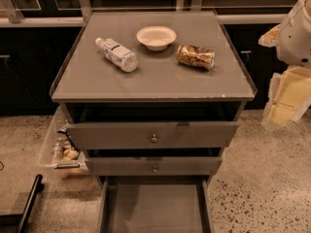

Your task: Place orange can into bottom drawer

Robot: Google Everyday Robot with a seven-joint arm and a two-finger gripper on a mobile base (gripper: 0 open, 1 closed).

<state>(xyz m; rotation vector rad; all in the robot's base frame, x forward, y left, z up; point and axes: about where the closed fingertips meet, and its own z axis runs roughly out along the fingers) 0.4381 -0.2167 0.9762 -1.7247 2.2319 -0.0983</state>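
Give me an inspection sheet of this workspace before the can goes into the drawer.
Surface: grey cabinet top, flat, with three things on it.
Job's things: orange can lying on its side, right of the bowl; bottom drawer pulled open.
Clutter: water bottle on its side at the left; white bowl upright at the back middle.
Grippers: gripper at the right edge, beside the cabinet, well apart from the can.
Cables: nothing seen.
Surroundings: two upper drawers, the top one slightly out; clear bin of small items on the speckled floor at the left.
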